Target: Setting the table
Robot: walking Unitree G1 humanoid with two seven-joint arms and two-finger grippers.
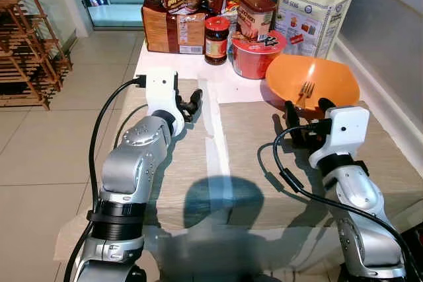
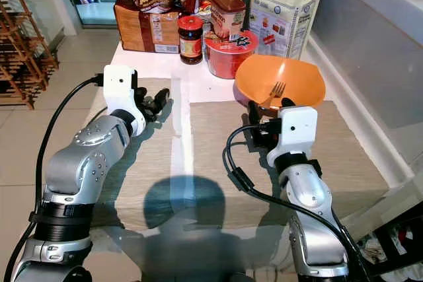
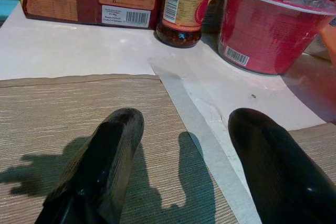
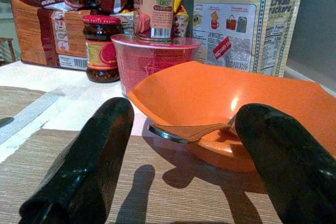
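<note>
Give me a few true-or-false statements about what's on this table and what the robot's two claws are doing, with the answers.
1. A fork rests in the orange bowl. True.
2. The right gripper is clamped on the fork. False: its fingers are spread open just short of the bowl.
3. The left gripper is open over a woven placemat. True.
4. The red noodle cup lies tipped on its side. False: it stands upright with a jar stacked on top.
5. The dark sauce jar stands beside the noodle cup. True.
</note>
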